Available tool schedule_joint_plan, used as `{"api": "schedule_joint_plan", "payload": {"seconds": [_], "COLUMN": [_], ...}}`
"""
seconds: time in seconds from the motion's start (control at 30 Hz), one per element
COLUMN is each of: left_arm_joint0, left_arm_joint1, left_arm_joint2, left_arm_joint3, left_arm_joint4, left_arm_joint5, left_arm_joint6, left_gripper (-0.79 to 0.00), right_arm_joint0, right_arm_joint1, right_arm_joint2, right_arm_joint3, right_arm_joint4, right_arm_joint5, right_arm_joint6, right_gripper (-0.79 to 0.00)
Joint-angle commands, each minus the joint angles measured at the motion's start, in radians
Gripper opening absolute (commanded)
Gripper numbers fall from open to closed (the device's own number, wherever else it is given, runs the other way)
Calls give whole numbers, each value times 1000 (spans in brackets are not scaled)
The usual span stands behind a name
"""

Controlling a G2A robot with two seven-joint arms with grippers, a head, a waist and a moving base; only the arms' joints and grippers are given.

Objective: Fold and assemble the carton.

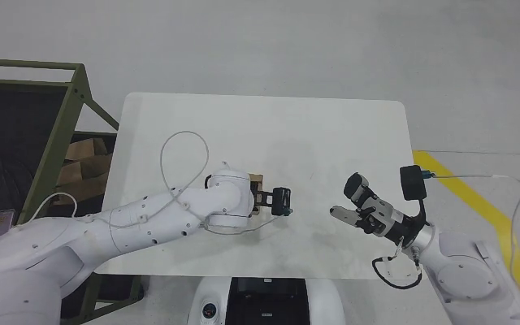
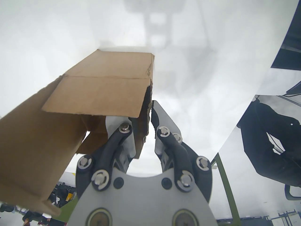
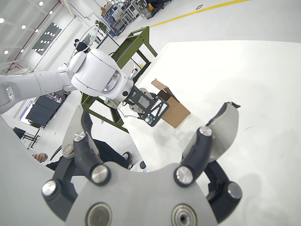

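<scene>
A small brown carton is partly folded, with one flap raised and an end open. My left gripper is shut on one of its side walls, one finger inside and one outside. From above, the carton peeks out beside the left wrist near the table's middle, by the left gripper. My right gripper hovers open to the right, apart from the carton and holding nothing. In the right wrist view, the right gripper faces the carton and the left gripper across bare tabletop.
The white table has free room at the back and between the two grippers. A green metal rack holding flat cardboard stands off the table's left edge. A yellow floor line runs past the right edge.
</scene>
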Motion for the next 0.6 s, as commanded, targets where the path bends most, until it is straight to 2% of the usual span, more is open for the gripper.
{"api": "schedule_joint_plan", "payload": {"seconds": [0.0,0.03,0.17,0.23,0.33,0.37,0.4,0.57], "left_arm_joint0": [8,11,37,57,102,120,139,258], "left_arm_joint1": [14,23,62,85,122,135,148,212], "left_arm_joint2": [-31,-48,-127,-172,-245,-269,-295,-443], "left_arm_joint3": [-37,-56,-139,-175,-229,-246,-265,-352], "left_arm_joint4": [-26,-32,-64,-61,-58,-52,-47,-29], "left_arm_joint5": [1,1,5,21,46,52,56,89], "left_arm_joint6": [4,2,5,1,5,4,7,61], "left_gripper": [-573,-529,-493,-413,-231,-65,0,0], "right_arm_joint0": [0,0,0,0,0,0,0,10], "right_arm_joint1": [0,0,0,0,0,0,0,-2], "right_arm_joint2": [0,0,0,0,0,0,0,-16], "right_arm_joint3": [0,0,0,0,0,0,0,1], "right_arm_joint4": [0,0,0,0,0,0,0,-15], "right_arm_joint5": [0,0,0,0,0,0,0,19], "right_arm_joint6": [0,0,0,0,0,0,0,9], "right_gripper": [0,0,0,0,0,0,0,0]}}
